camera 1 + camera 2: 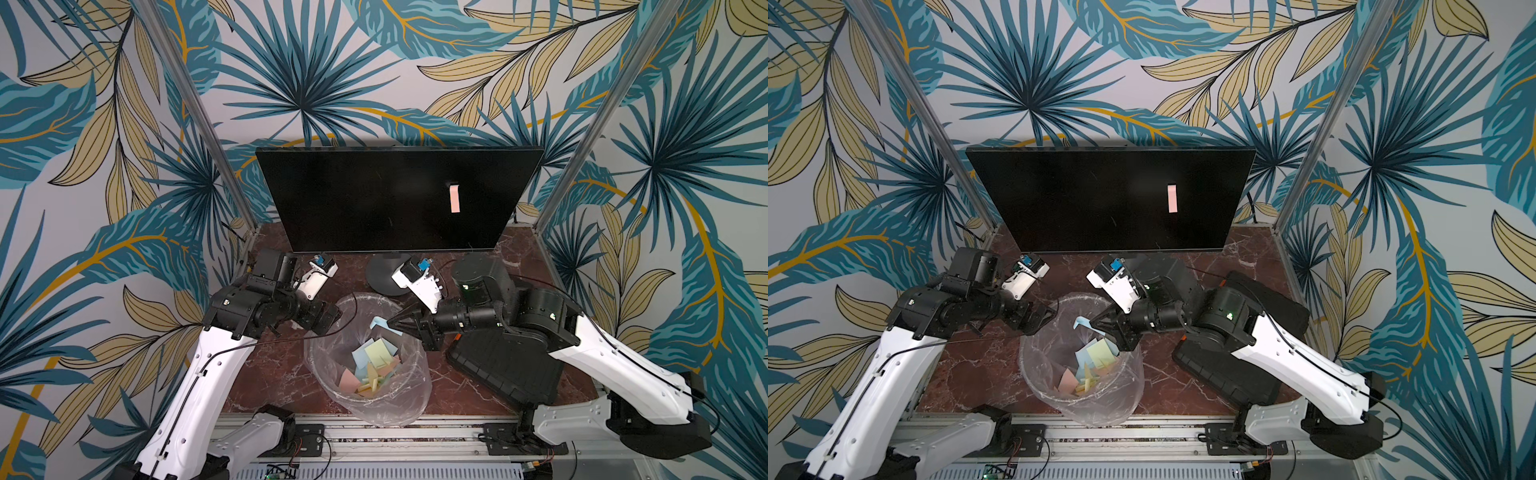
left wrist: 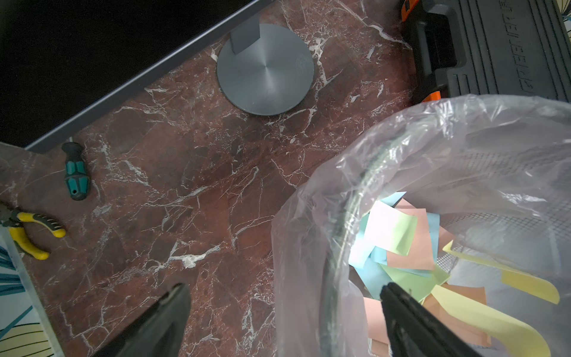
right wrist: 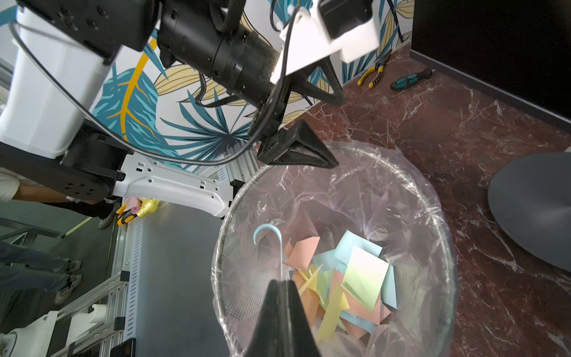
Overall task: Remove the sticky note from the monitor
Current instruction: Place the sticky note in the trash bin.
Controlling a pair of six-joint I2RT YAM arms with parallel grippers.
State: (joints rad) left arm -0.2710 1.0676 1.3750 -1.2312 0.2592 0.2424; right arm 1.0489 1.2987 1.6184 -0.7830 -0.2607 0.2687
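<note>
While right tool (image 3: 281, 282) pinches blue note (image 1: 379, 322) over lined bin (image 1: 415, 399) holding coloured notes (image 1: 376, 365), left tool (image 2: 284, 287) gapes.

Both top views look from high above the near edge of the table (image 1: 278, 374), tilted down toward the monitor (image 1: 374, 199) at its far edge, and take in the whole scene (they differ only by a small sideways shift). The left wrist view sits close over the table, facing the monitor's disc base (image 2: 265, 71). The right wrist view looks down into the bin (image 3: 432, 197) from close by, facing the left arm (image 3: 216, 55). Both wrist views share the bin and the disc base.
</note>
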